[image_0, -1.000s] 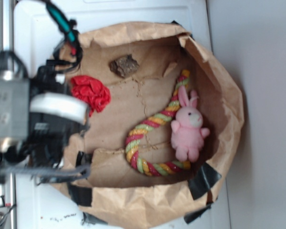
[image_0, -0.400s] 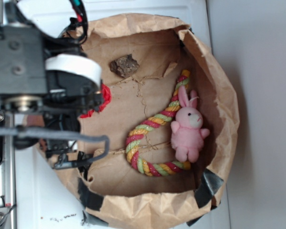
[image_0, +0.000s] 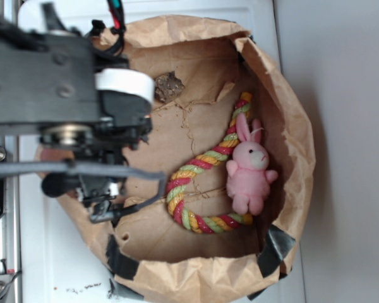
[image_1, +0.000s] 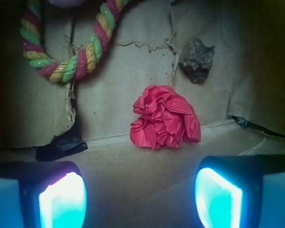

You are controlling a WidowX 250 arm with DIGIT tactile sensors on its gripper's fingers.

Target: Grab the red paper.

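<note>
Below my wrist camera, the red paper [image_1: 165,123] is lying on the brown floor of the paper bag [image_0: 297,136], centred between the two lit fingertips [image_1: 62,203] of the tool [image_1: 140,199] but not touching them. I am seeing the tool standing wide open, nothing held. A small brown lump [image_1: 197,58] is sitting just up and right of the wad, apart from it; the red, yellow and green rope [image_1: 69,61] is curving off to the upper left. From the exterior view my arm [image_0: 57,104] is covering the bag's left side and hiding the wad completely. The rope [image_0: 199,183] is arcing across the bag floor, with the pink bunny [image_0: 249,170] lying against its right side. The bag is resting on the white counter [image_0: 50,271].
</note>
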